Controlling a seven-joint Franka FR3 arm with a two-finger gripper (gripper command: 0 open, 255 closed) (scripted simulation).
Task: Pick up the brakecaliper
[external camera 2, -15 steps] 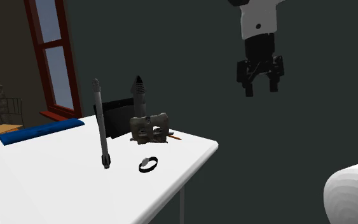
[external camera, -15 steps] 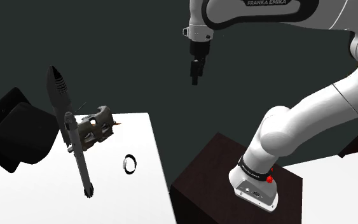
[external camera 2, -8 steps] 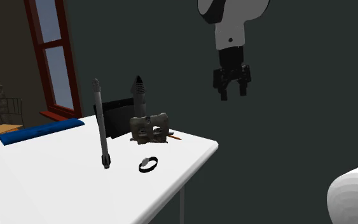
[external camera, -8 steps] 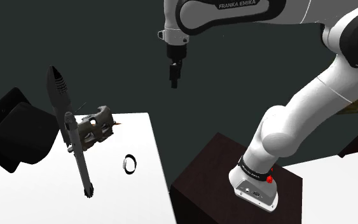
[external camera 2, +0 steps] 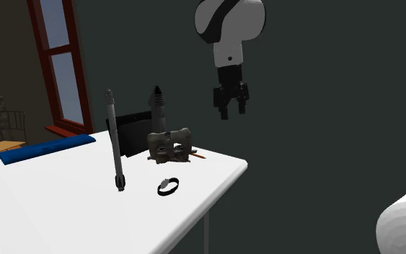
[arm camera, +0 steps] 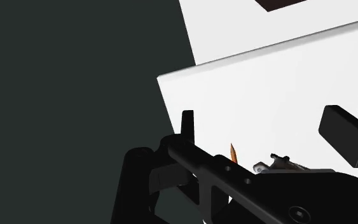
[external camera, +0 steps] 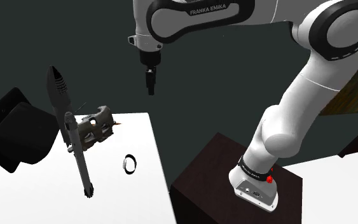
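While the gripper (external camera 2: 231, 112) is hanging fingers apart at the brake caliper's (external camera 2: 169, 146) two o'clock in the second exterior view, centring overhead is looking wise.

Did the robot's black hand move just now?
Yes. The gripper has swung toward the shoulder view's left, still high in the air, and is now closer to the brake caliper, which has stayed put on the white table.

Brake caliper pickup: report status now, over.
Gripper open, empty, high in the air. Brake caliper on white table, untouched. Dark rod and cone-tipped post stand close beside it.
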